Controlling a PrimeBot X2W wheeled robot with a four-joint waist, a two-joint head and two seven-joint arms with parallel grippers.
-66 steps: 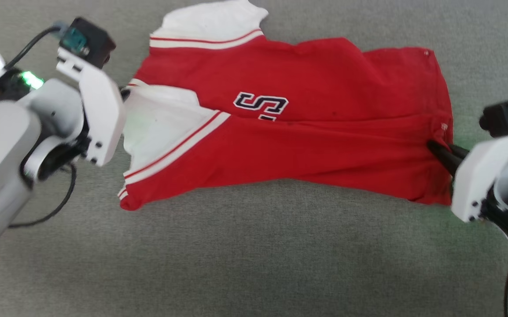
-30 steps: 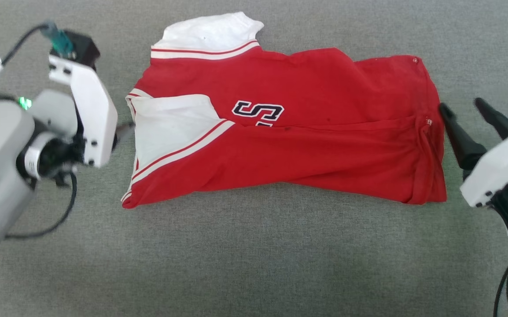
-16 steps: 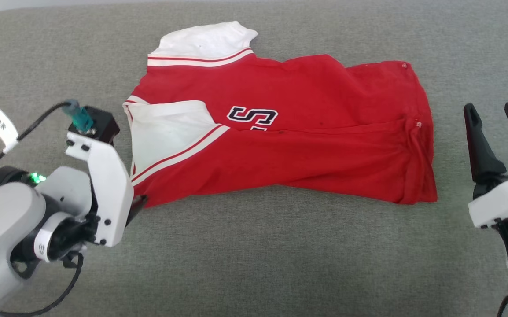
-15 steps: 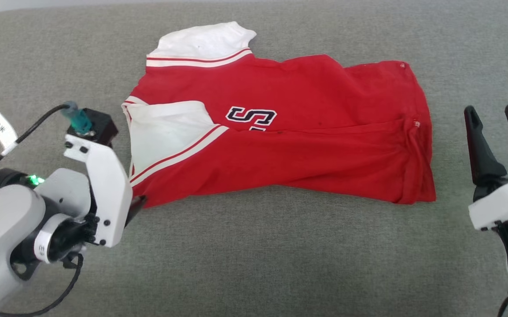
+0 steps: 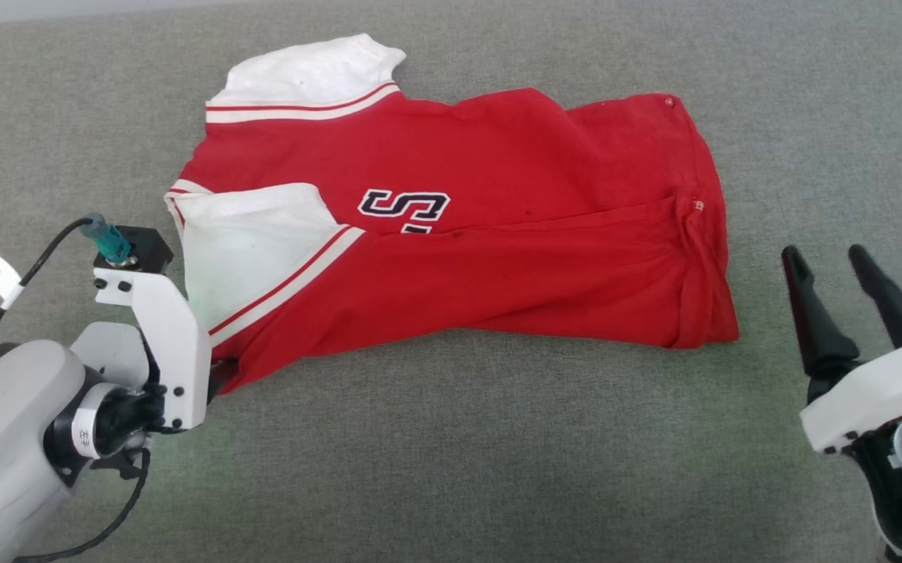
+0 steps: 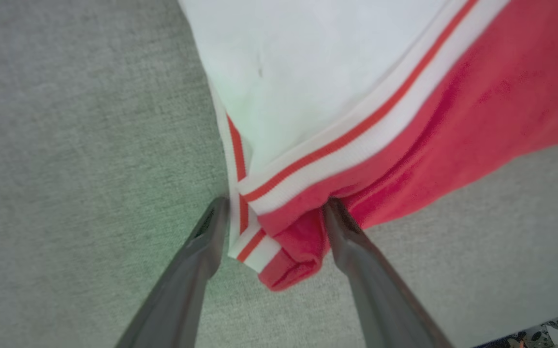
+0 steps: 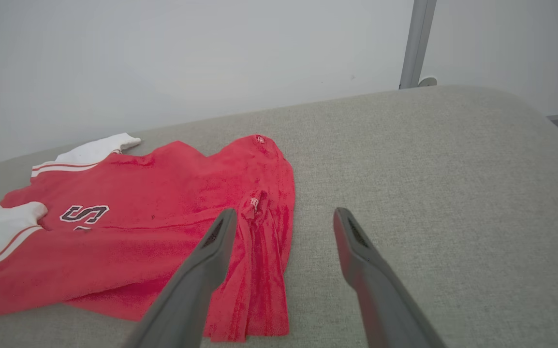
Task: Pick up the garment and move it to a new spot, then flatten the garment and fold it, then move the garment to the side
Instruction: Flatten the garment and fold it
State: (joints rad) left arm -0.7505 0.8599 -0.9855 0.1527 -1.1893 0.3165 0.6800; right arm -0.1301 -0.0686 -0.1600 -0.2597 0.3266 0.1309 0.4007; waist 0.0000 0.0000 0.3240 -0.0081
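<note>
Left tool wide, straddling the striped-trim near corner of the red knit garment, which lies half-folded and rumpled on the grey woven surface. Right tool wide, empty, now apart from the hem it pinched earlier.

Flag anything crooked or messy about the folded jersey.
The jersey is folded askew: the near flap's edge slants across the front, half covering the black letters, and the hem end is bunched in wrinkles.
</note>
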